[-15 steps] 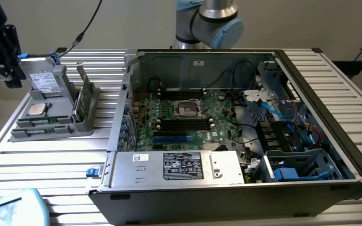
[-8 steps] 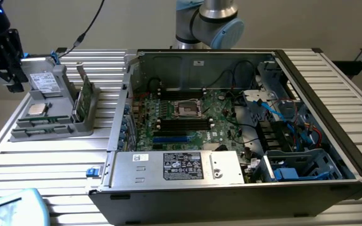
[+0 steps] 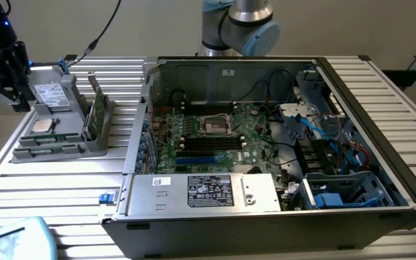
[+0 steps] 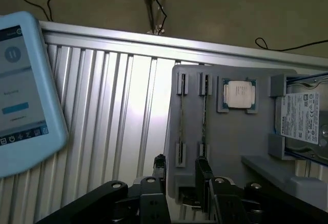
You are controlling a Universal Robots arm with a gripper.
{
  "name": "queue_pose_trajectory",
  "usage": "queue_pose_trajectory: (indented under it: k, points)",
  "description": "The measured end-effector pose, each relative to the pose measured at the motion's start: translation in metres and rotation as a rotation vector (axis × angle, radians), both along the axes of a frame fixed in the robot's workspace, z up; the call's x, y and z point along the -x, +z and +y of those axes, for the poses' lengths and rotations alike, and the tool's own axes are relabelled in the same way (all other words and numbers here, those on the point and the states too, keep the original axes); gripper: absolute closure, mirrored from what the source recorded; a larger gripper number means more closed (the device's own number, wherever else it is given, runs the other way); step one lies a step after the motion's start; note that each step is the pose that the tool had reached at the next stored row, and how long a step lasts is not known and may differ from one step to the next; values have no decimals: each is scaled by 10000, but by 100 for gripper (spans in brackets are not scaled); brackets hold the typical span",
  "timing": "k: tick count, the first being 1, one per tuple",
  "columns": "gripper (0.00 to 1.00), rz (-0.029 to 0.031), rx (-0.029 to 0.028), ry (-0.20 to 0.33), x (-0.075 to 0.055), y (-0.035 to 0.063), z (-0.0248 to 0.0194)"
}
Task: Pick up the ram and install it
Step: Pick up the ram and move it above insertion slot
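Observation:
Two ram sticks stand on edge in the slots of a grey holder tray. One thin green ram stick lies in line with the gap between my fingers, the other ram stick is just beside it. My gripper hovers above the tray's end, open, with nothing between its black fingers. In the exterior view the gripper hangs at the far left over the tray, where the ram sticks show as green strips. The motherboard's black memory slots sit inside the open computer case.
The tray also holds a silver processor, a hard drive and an upright green card. A blue-framed tablet lies on the slatted metal table. The case's power supply is on its near side.

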State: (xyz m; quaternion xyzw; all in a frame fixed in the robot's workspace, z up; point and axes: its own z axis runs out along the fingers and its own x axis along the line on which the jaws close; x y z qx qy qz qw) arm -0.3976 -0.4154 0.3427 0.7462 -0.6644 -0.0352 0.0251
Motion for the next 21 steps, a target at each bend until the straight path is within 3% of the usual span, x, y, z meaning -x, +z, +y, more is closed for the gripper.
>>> queue_pose_trajectory:
  k: [16, 21]
  points:
    - [63, 308, 0, -1, 19, -284, -8]
    - [63, 342, 1, -1, 16, -373, -8]
